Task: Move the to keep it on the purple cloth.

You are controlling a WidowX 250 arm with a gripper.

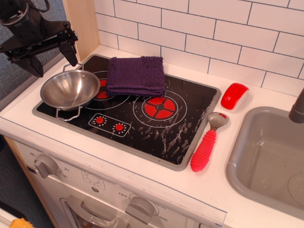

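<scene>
The purple cloth [135,76] lies folded on the back of the black stovetop [156,135], between the two red burners, with its fringed edge to the right. A steel bowl [70,89] with wire handles sits at the left end of the stovetop, partly over the left burner, just short of the cloth's left edge. My black gripper [54,65] hangs above and behind the bowl at the upper left. Its two fingers are spread apart and hold nothing.
A red-handled spoon [207,144] lies on the counter right of the stovetop. A red plastic piece [233,95] lies behind it. A grey sink [268,161] is at the right with a dark tap [298,108]. White tiled wall behind; wooden panel [80,23] at left.
</scene>
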